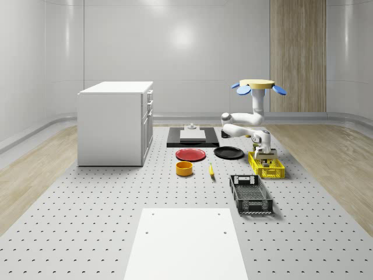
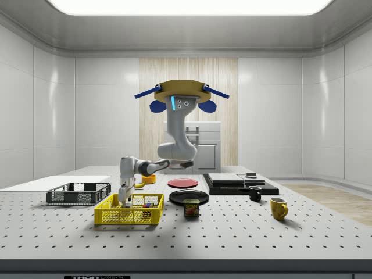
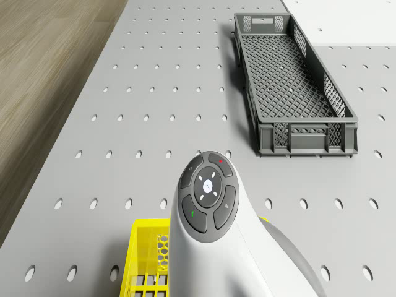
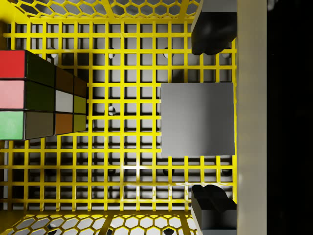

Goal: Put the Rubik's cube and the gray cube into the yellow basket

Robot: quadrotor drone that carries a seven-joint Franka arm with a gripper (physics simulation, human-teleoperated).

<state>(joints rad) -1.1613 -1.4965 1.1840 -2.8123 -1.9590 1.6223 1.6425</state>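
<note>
Nearby, gray crate (image 1: 251, 193) and black plate (image 1: 228, 153) beside yellow basket (image 1: 266, 165), pincer (image 4: 211, 117) spread apart around gray cube (image 4: 197, 118).

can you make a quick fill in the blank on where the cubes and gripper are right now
1. The gray cube lies on the floor of the ____ basket.
2. The Rubik's cube lies in the ____ basket as the gray cube.
3. The gripper hangs over the gray cube with fingers ____.

Missing: yellow; same; open

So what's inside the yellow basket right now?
The Rubik's cube and the gray cube both sit on the yellow basket floor, apart. The gripper straddles the gray cube, fingers open and clear. The drone hovers beside it.
</note>
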